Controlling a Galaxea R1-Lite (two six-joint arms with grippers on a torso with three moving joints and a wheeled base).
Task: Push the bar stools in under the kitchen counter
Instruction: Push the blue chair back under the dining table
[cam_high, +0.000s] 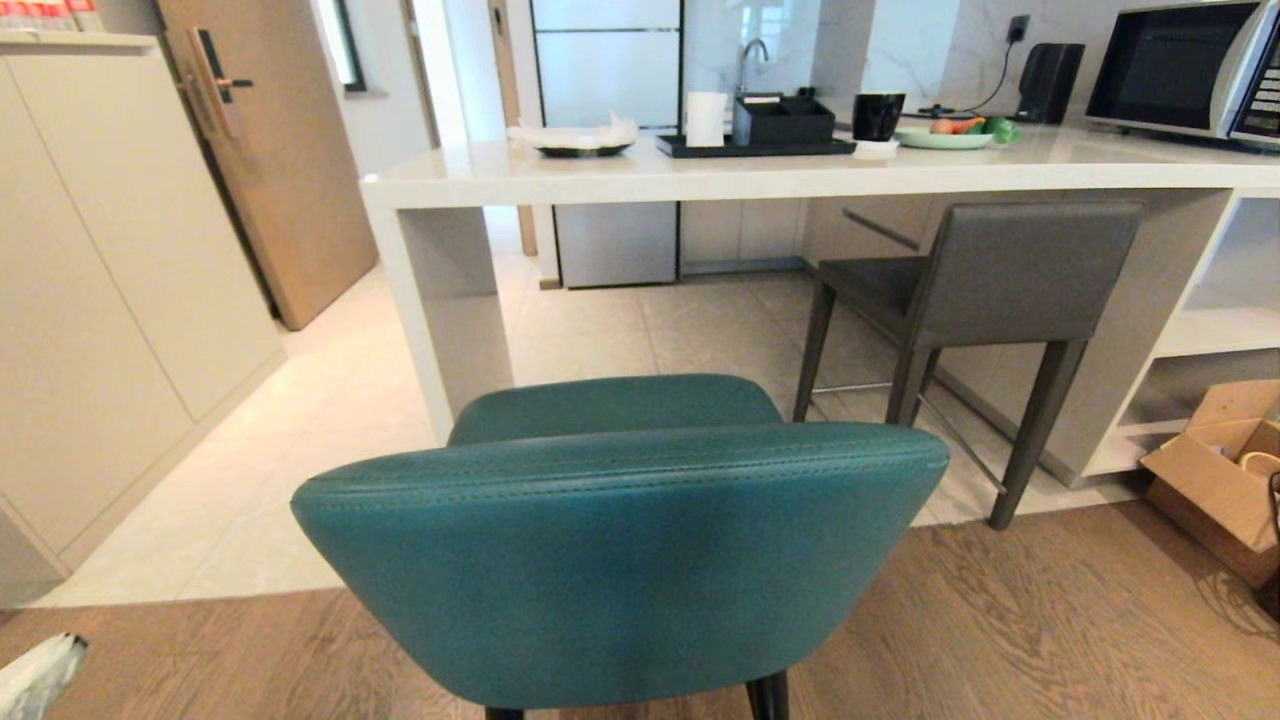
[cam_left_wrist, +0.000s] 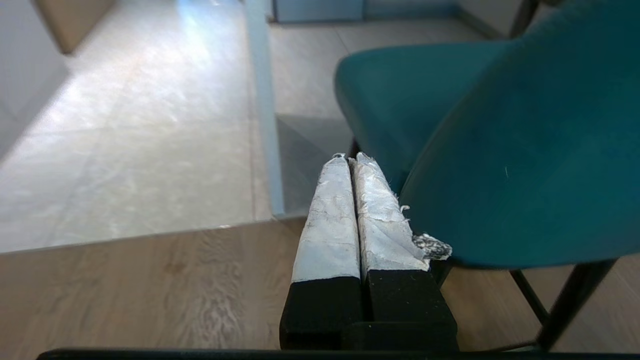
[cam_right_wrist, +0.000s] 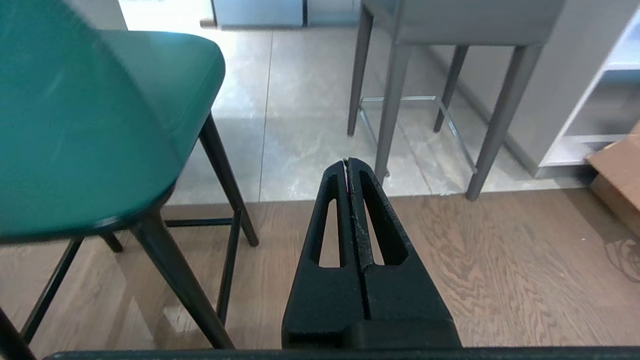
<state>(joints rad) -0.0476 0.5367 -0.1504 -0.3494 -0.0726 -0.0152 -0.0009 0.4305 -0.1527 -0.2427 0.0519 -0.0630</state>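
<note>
Left gripper: the left gripper (cam_left_wrist: 348, 159), its two fingers wrapped in grey-white tape, is pressed closed on nothing. It hangs low, just beside the curved back of the teal stool; whether it touches the leather cannot be told. Its tip shows at the lower left corner of the head view (cam_high: 38, 672).

Right gripper: the right gripper (cam_right_wrist: 347, 162), black with slotted fingers, is closed and empty. It sits over the wood floor, between the two stools and apart from both.

Teal stool: the teal leather bar stool with a rounded curved back and thin black legs (cam_high: 620, 540) stands nearest, on the brown wood-plank floor (cam_high: 1050, 620), back toward the camera. It is outside the counter, its seat pointing at the open space by the white side panel.

Grey stool: the dark grey boxy bar stool with a rectangular back and grey legs (cam_high: 1000, 270) stands farther off on the pale tiled floor (cam_high: 330, 400), its seat already beneath the slab.

Counter: the long glossy white stone kitchen counter (cam_high: 620, 175) carries a black tray (cam_high: 755, 147), a black mug (cam_high: 878, 115), a green plate of vegetables (cam_high: 945, 138) and a silver microwave (cam_high: 1185, 70).

Box: an open brown cardboard box (cam_high: 1215, 470) lies by the white shelves at the right end.
</note>
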